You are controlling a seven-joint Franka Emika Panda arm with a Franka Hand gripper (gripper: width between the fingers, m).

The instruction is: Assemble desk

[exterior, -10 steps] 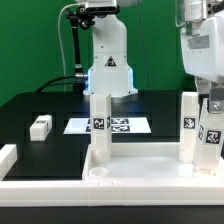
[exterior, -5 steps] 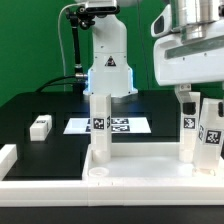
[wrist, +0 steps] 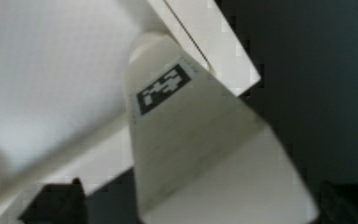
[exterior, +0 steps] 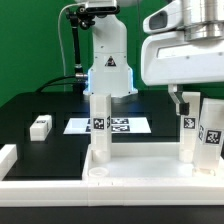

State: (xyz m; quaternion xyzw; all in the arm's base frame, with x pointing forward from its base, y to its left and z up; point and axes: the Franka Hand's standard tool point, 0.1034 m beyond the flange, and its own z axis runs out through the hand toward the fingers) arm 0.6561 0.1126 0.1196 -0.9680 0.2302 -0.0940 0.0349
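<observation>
The white desk top (exterior: 140,162) lies at the front as a rimmed tray. Three white legs with square tags stand in it: one at the exterior view's left (exterior: 100,122), one at the right (exterior: 187,125), and a slightly tilted one at the far right (exterior: 210,125). My gripper (exterior: 190,98) hovers just above the two right legs, its body filling the upper right. In the wrist view a tagged leg (wrist: 185,120) runs up between my dark fingers (wrist: 51,200), with a gap beside it. The gripper (wrist: 202,205) is open and holds nothing.
A small loose white leg block (exterior: 40,126) lies on the black table at the exterior view's left. The marker board (exterior: 125,126) lies behind the desk top. A white border rail (exterior: 8,158) sits at the front left. The arm's base (exterior: 108,65) stands at the back.
My gripper has turned almost in place, staying by the far right leg. The legs stay standing where they were.
</observation>
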